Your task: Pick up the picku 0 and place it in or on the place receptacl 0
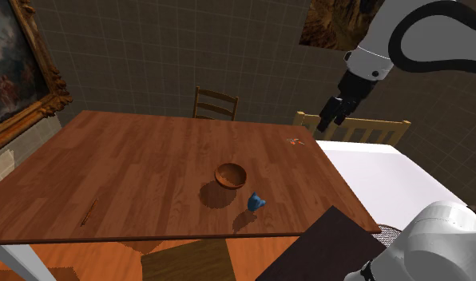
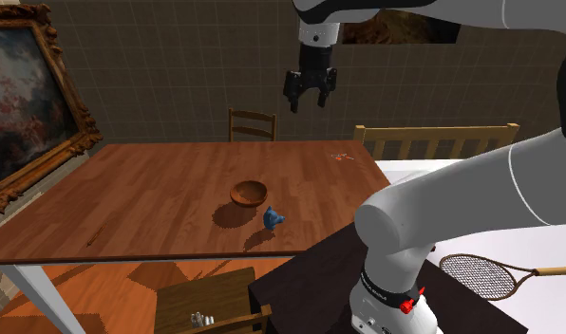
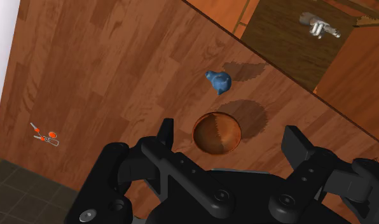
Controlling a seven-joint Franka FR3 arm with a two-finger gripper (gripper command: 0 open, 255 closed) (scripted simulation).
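Shoulder view: the all-black two-finger gripper [image 1: 327,121] hangs high above the brown wooden tabletop [image 1: 132,168], fingers spread wide, clasping nothing. Down on the tabletop, the small blue knobbly object [image 1: 255,202] sits just beside the round brown wooden bowl [image 1: 231,175], on the side toward the near edge, apart from it. Over to the wrist view: the bowl shows between the two fingers [image 3: 166,130], well below them, the blue object beyond it. A tiny orange item [image 1: 294,141] lies near the tabletop's far edge.
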